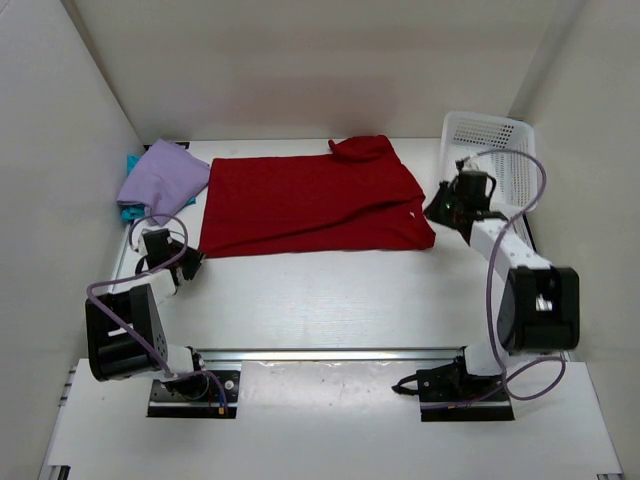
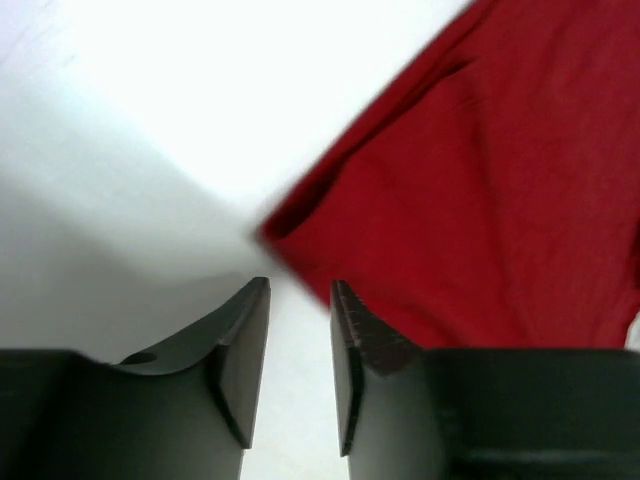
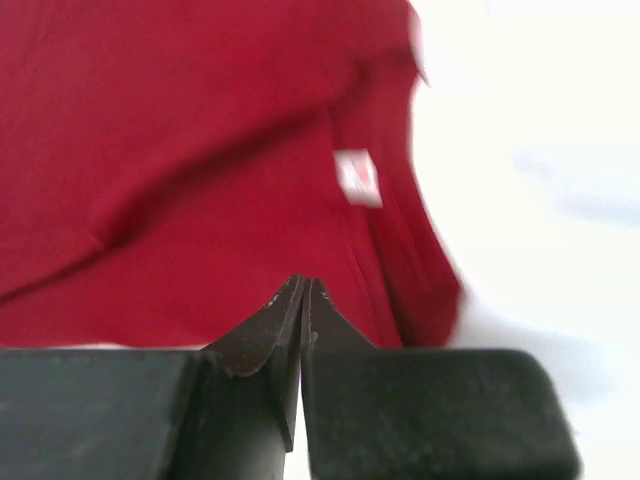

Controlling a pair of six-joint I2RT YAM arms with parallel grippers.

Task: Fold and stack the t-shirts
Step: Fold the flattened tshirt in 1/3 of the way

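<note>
red t-shirt (image 1: 310, 205) looks soft, light; best pinched at corners. left tool (image 2: 300, 284) narrowly parted, empty; right tool (image 3: 303, 283) closed.

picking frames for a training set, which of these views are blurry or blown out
Top external: sharp, evenly lit, soft shadows only, the red t-shirt crisp. Left wrist: table blown out to near white, shirt edge smeared, left gripper sharp. Right wrist: cloth and its white label blurred, table washed out on the right, right gripper in focus.
</note>
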